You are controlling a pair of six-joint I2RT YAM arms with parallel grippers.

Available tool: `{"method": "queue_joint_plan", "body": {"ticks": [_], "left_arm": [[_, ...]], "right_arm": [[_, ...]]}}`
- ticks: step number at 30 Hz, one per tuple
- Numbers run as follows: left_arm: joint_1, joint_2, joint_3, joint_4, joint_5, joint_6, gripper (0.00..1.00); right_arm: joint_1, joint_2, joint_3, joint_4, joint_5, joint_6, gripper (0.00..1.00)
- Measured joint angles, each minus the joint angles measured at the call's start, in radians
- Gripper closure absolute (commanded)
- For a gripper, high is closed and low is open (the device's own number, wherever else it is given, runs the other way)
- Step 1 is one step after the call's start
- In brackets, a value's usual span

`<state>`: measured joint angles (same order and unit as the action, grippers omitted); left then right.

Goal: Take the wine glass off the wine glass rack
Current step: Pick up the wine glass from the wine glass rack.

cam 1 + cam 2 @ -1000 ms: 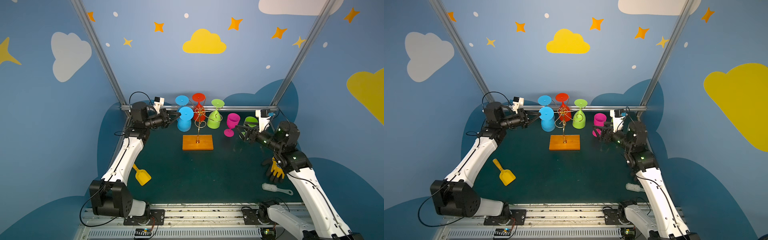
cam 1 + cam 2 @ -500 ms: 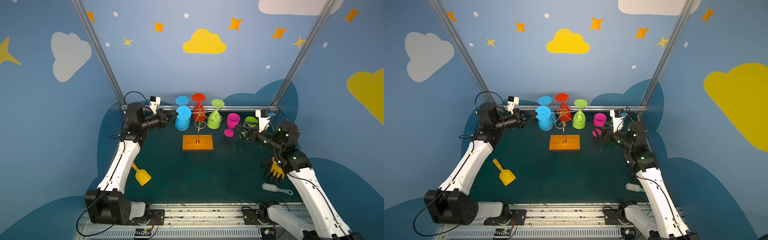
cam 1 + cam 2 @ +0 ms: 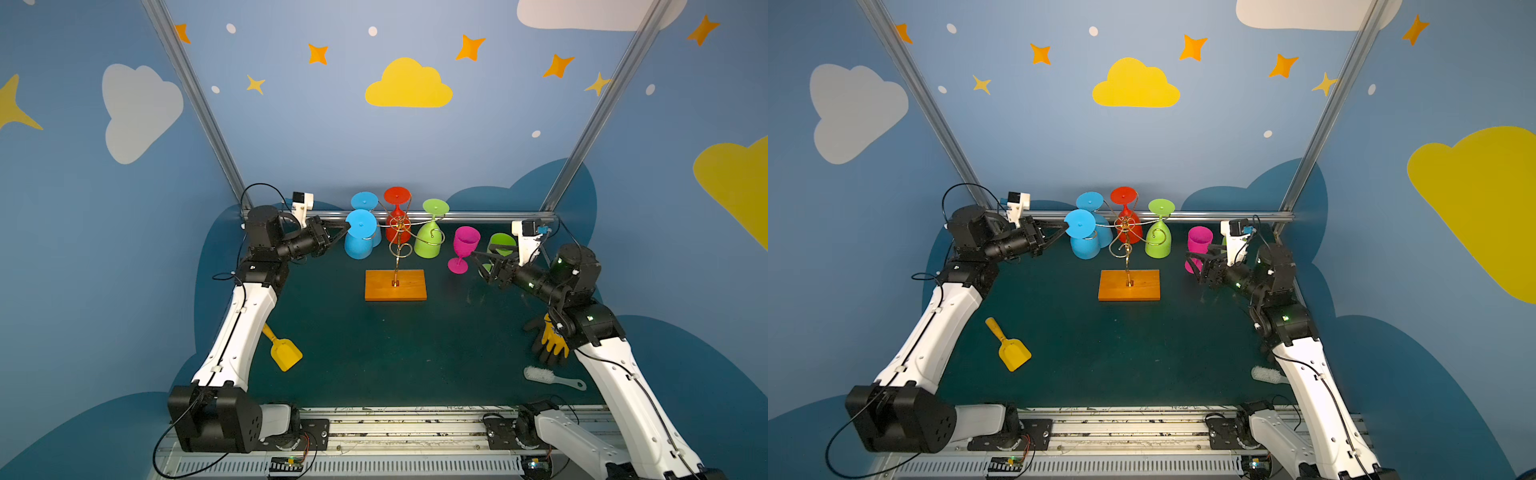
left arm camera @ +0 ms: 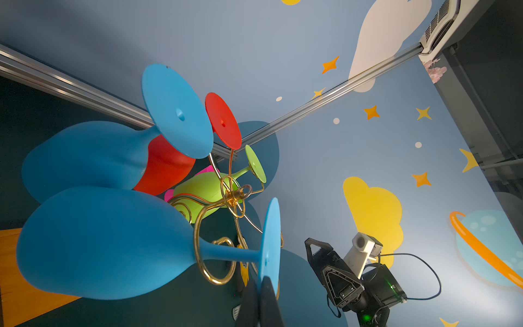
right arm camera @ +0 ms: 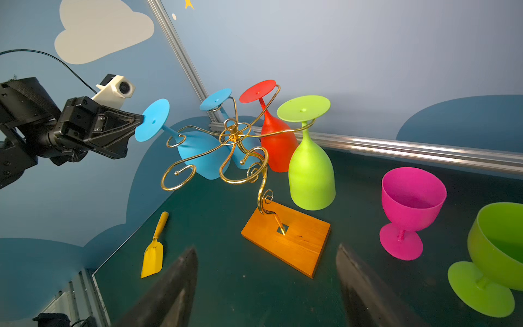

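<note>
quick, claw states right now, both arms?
Left claw: closed, pinching the foot rim of the near blue wine glass, which hangs on the wine glass rack.
Right claw: open, empty.

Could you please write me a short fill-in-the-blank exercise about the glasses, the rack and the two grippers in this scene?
1. The left gripper is shut on the foot of a ____ wine glass.
2. The wine glass rack carries ____ upside-down glasses in all.
3. The right gripper is ____ and holds nothing.
4. The scoop on the table is ____.
Missing words: blue; four; open; yellow.
</note>
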<state>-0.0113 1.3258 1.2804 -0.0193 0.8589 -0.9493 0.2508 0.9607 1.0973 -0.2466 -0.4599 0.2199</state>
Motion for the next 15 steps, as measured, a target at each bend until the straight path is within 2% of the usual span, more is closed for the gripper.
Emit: {"method": "queue_joint_plan", "body": {"ticks": [15], "left_arm": [[-0.014, 0.032, 0.003, 0.001, -0.055, 0.000, 0.97]], "right_arm": [[0.000, -0.021, -0.002, -0.014, 0.007, -0.001, 0.23]]}}
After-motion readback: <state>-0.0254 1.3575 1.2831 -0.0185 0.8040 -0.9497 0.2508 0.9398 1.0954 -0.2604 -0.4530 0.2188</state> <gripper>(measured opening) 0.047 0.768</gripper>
